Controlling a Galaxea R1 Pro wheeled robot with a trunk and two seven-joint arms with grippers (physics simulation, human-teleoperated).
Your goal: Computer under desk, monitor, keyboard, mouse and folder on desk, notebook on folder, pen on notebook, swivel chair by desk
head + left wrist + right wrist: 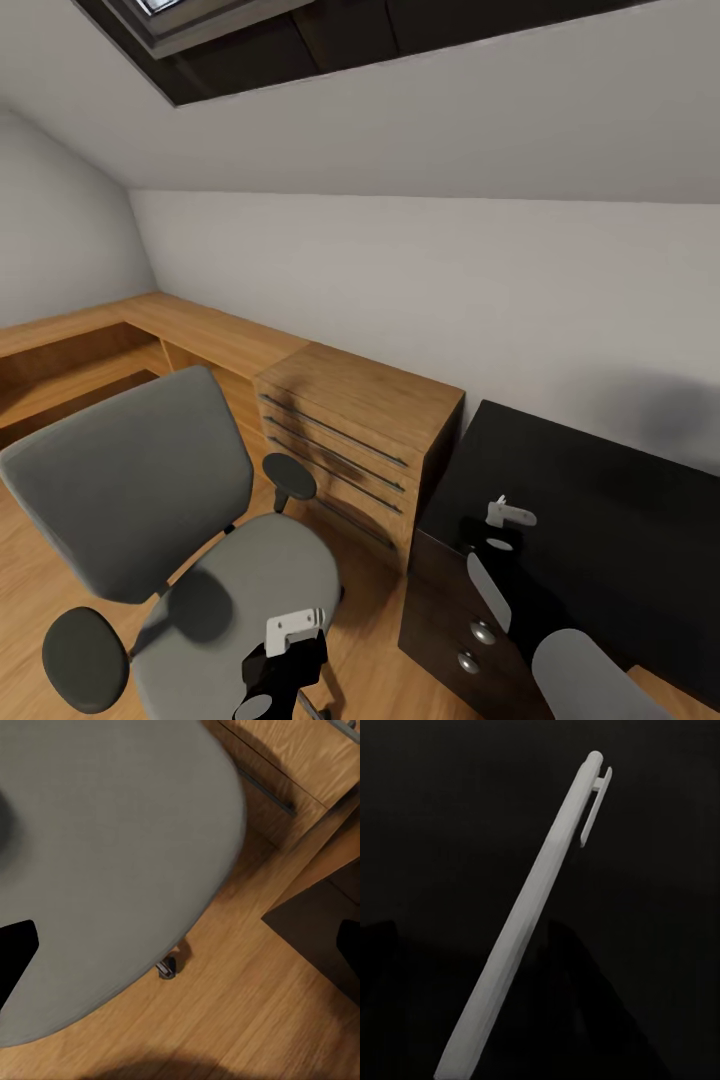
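While the head view shows the swivel chair (190, 540), the right tool (472, 1050) (wrist view) is above the pen (529, 919).

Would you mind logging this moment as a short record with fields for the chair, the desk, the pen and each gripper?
swivel chair: grey, seat bare, on the wood floor beside the oak dresser
desk: glossy black top, at the robot's right
pen: white, seen close against the black top in the right wrist view
left gripper: above the chair seat, state unclear
right gripper: above the desk, state unclear
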